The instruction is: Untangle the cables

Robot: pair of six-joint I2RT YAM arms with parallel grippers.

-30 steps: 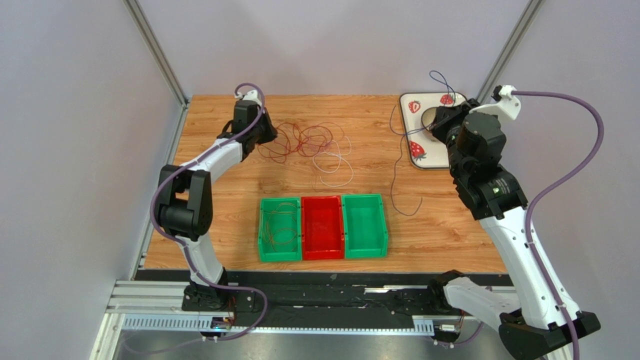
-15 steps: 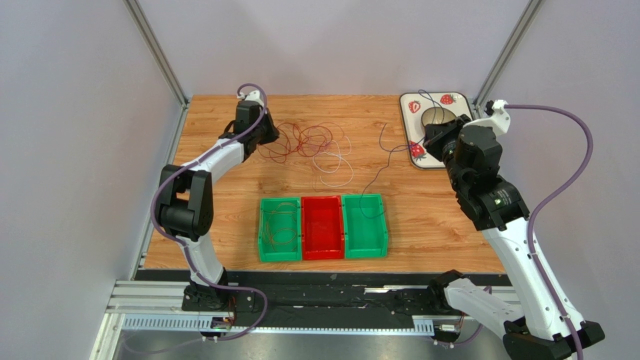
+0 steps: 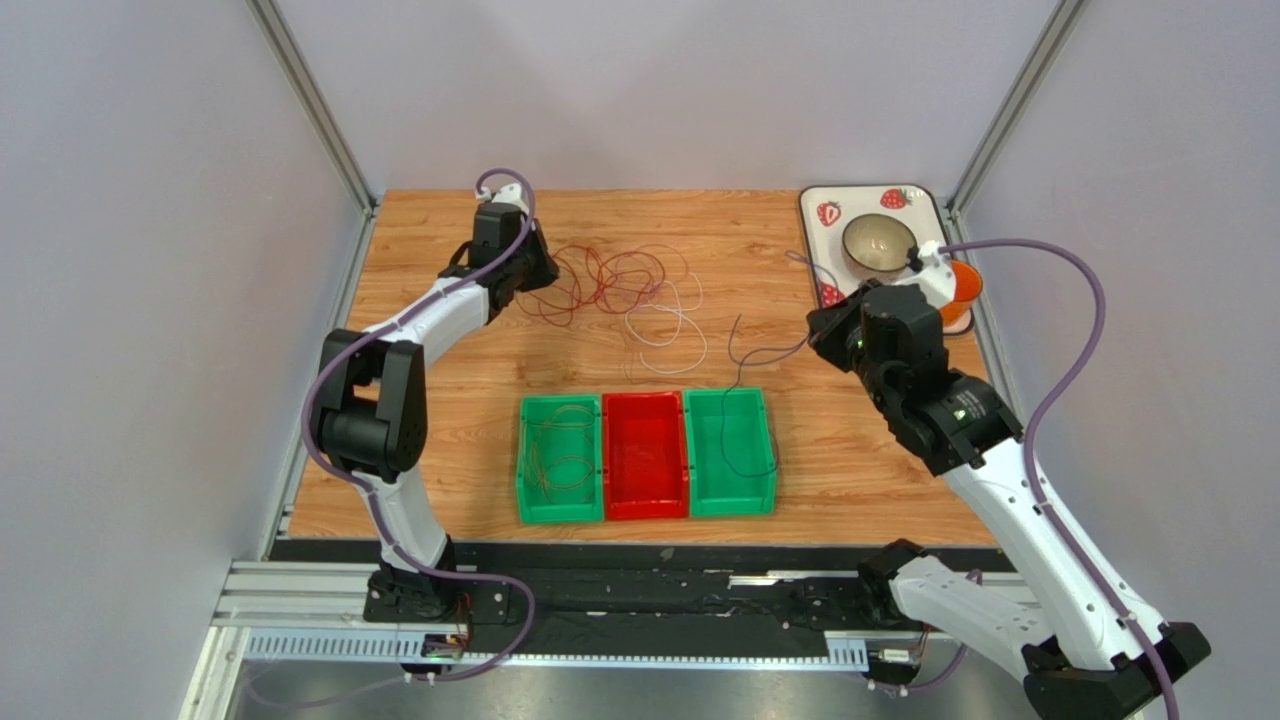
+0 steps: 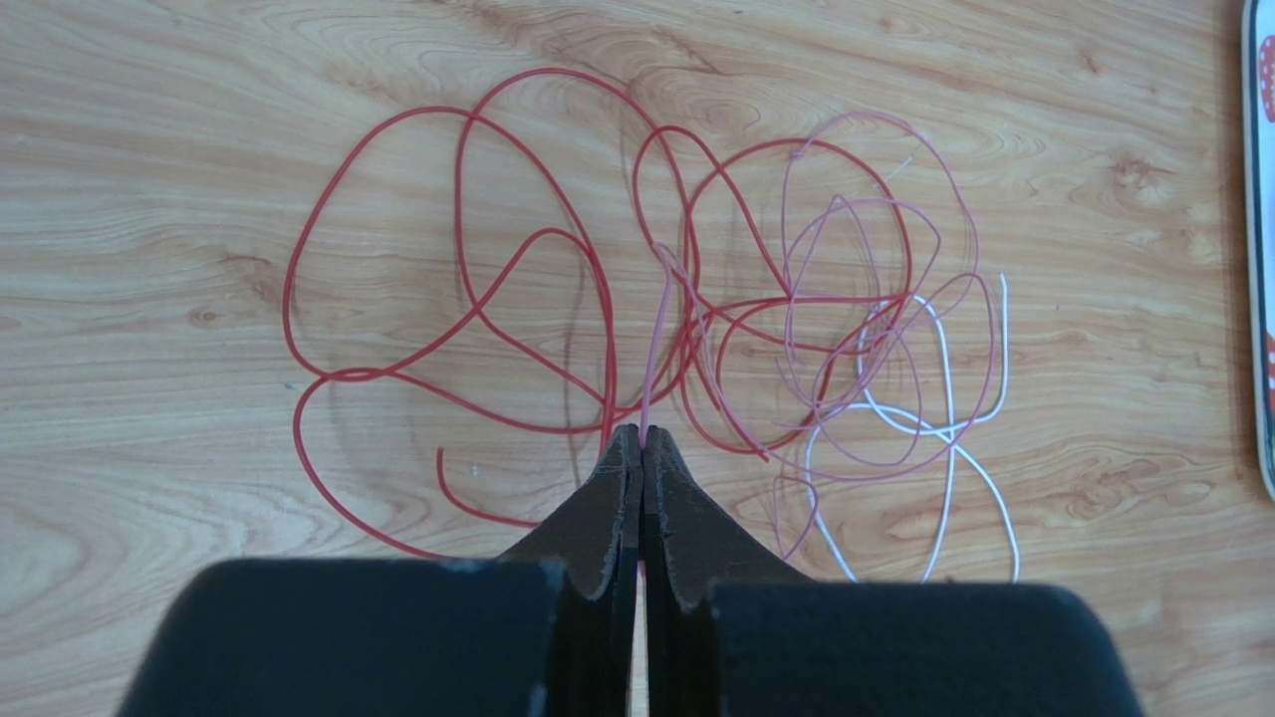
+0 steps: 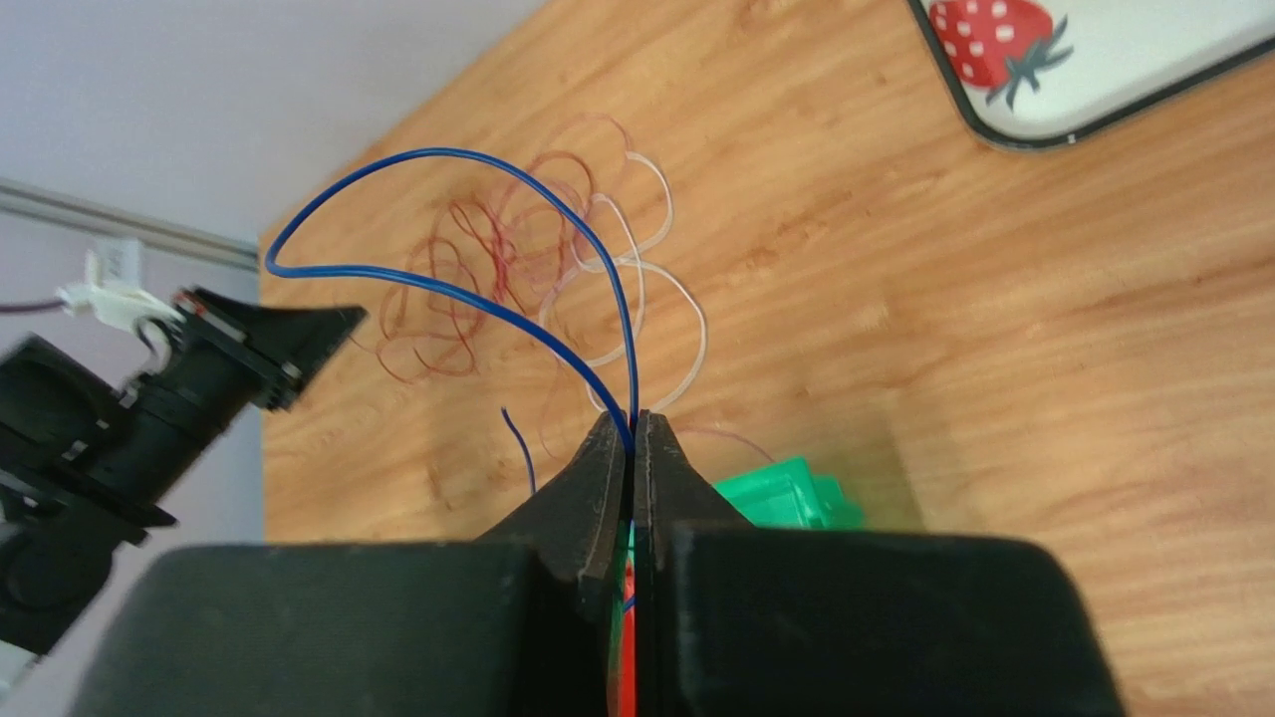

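While the left arm stretches far-left, left hand [image 4: 641, 436]: clenched on a pink strand [image 4: 654, 344] of the cables [image 4: 689, 321] on the surface [image 4: 150, 150].
Right hand [image 5: 636, 426]: raised mid-right, gripping a blue cable [image 5: 434, 151] trailing over the right-hand green bin [image 3: 769, 450].
Hidden: gripped cable ends.

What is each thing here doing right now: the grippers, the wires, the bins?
Left gripper: shut on a pink cable.
Right gripper: shut on the blue cable, held up in a loop.
Cable tangle: red, pink and white loops interlaced, lying flat.
Left green bin: holds brown-orange loops.
Right green bin: blue cable's tail hangs into it.
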